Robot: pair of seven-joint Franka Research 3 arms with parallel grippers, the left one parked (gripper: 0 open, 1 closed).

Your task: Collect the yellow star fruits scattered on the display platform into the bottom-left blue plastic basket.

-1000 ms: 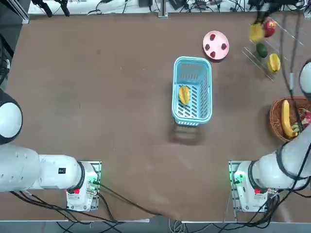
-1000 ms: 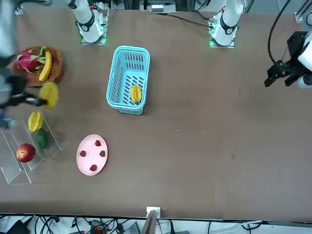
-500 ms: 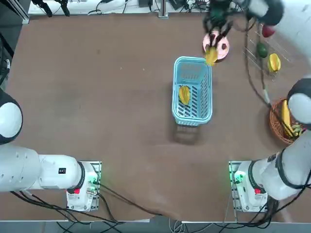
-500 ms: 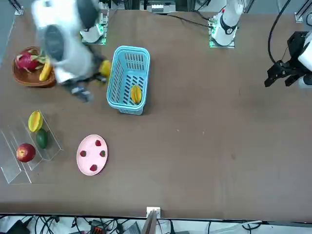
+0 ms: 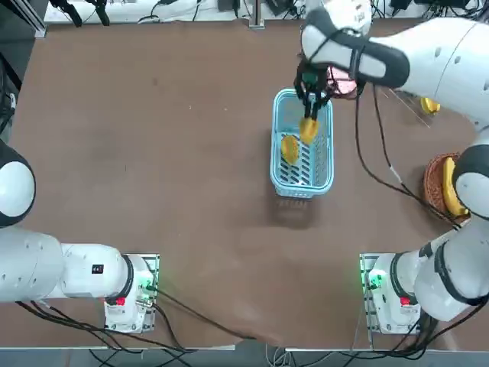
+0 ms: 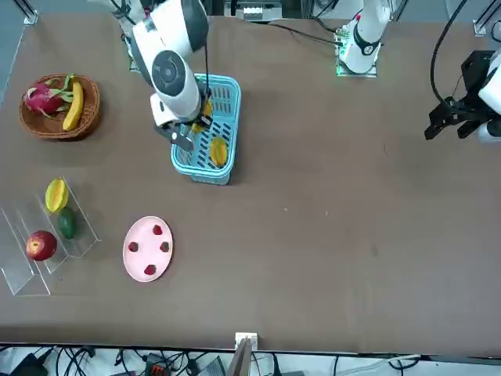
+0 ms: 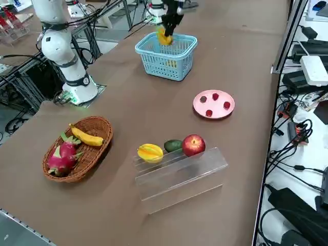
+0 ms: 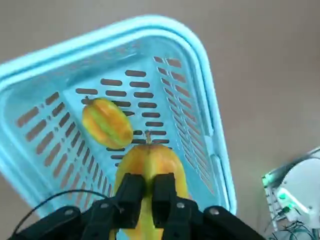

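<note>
Over the blue plastic basket (image 5: 302, 145), one yellow star fruit (image 5: 309, 128) is hanging in the right tool (image 5: 310, 115), pinched at its upper end, so the tool is sitting narrow and gripping the fruit. From the wrist camera the fingers (image 8: 131, 191) are pressing close together on the top of that fruit (image 8: 150, 167), with the basket (image 8: 202, 110) interior spread out directly beneath. Judging by that, the fruit is sitting above the basket opening, not yet resting on the slotted floor.

Progress: one star fruit (image 5: 289, 148) is already lying inside the basket, clear in the wrist view (image 8: 106, 123) and front view (image 6: 218, 150), just beside the carried one but apart from it. A second is being carried, as above. A third star fruit (image 7: 150, 152) is remaining on the display platform (image 7: 179, 179), sitting at one end of a row next to a green fruit (image 7: 173, 145) and a red apple (image 7: 193, 144). So roughly one third is done, another is about to be dropped, and the last is waiting.

Outward from there: a pink plate (image 7: 213, 104) is lying on the desk (image 5: 153, 153) between basket and platform, and a wicker basket (image 7: 77, 148) with a banana (image 7: 86, 136) is sitting nearer the arm's base. None of those belong to the job.
</note>
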